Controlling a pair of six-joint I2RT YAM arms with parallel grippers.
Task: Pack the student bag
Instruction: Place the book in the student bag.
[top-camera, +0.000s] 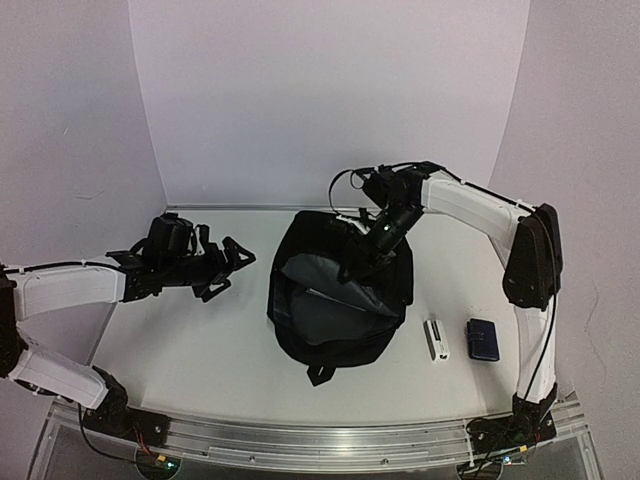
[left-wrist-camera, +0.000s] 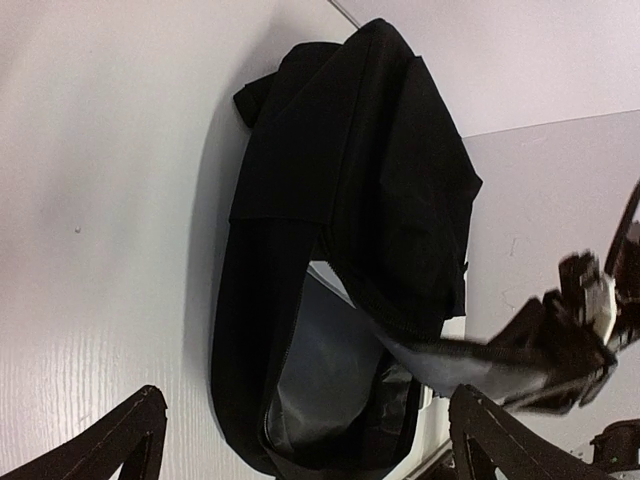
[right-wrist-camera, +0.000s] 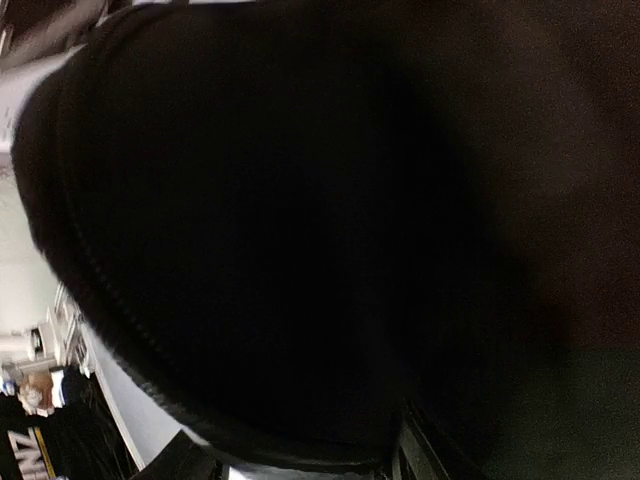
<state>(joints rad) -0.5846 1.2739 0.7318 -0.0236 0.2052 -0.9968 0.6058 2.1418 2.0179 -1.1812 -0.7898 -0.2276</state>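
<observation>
only a cropped bit of white lettering, seemingly "nz", shows on a dark surface (right-wrist-camera: 22, 446) at eight o'clock in the right wrist view; nothing else is legible.

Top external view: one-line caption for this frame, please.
Open bag mid-table, right hand at its flap, left hand open beside it; white box and blue case lie outside.

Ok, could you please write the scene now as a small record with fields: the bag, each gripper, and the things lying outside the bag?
bag: student bag, in the middle of the table, mouth open, grey lining showing
left gripper: open, holds nothing, left of the bag and apart from it
right gripper: down at the flap over the bag's opening; whether it grips the fabric is not clear
outside the bag: white box and dark-blue case, side by side on the table to the bag's right
</observation>
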